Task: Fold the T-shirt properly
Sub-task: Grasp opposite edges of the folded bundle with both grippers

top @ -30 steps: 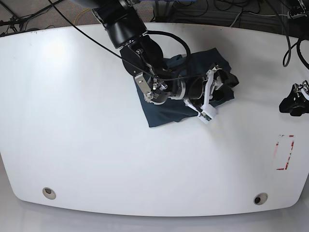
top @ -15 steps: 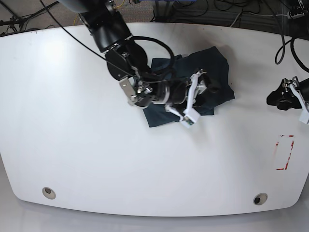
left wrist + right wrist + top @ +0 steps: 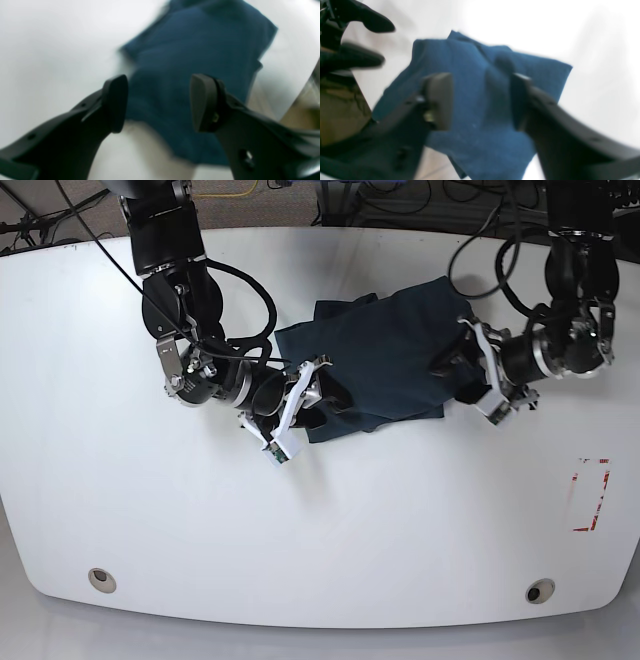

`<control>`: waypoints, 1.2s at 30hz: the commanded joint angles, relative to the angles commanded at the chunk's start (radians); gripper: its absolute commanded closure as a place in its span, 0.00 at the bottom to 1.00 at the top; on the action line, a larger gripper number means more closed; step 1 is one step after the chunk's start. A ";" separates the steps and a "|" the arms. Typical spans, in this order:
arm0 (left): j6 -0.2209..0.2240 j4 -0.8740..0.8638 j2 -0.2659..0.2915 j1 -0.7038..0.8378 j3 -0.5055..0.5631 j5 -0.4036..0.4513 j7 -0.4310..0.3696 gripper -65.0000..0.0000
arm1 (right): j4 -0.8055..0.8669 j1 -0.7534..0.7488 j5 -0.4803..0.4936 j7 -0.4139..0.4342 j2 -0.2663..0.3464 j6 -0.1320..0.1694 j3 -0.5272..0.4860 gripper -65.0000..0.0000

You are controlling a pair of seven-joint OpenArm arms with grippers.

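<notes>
only the left wrist view blurs the t-shirt (image 3: 385, 350); left gripper (image 3: 158, 103) and right gripper (image 3: 480, 100) gape.

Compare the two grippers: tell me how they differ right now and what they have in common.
The right gripper sits at the T-shirt's lower left corner in the base view; the left gripper sits at its right edge. The right gripper reaches in from the table's left side, the left gripper from its right side. Both are open, with nothing between the jaws, and each wrist view looks down at blue cloth.
</notes>
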 joint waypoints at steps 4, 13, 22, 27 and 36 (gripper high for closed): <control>0.023 0.043 0.084 0.020 0.044 0.181 0.000 0.76 | -0.020 0.028 -0.017 0.008 0.000 0.000 0.000 0.78; 0.020 0.072 0.209 0.141 0.046 0.427 -0.052 0.88 | -0.109 0.083 -0.152 0.075 -0.037 0.005 -0.006 0.80; 0.020 0.081 0.207 0.221 0.054 0.437 -0.097 0.88 | -0.255 0.097 -0.270 0.190 -0.061 0.097 -0.003 0.81; 0.020 0.075 0.167 0.218 0.051 0.437 -0.097 0.88 | -0.342 0.064 -0.379 0.298 -0.068 0.152 -0.003 0.81; 0.020 0.003 0.115 0.129 0.054 0.437 -0.098 0.88 | -0.368 -0.068 -0.433 0.402 -0.060 0.192 0.009 0.81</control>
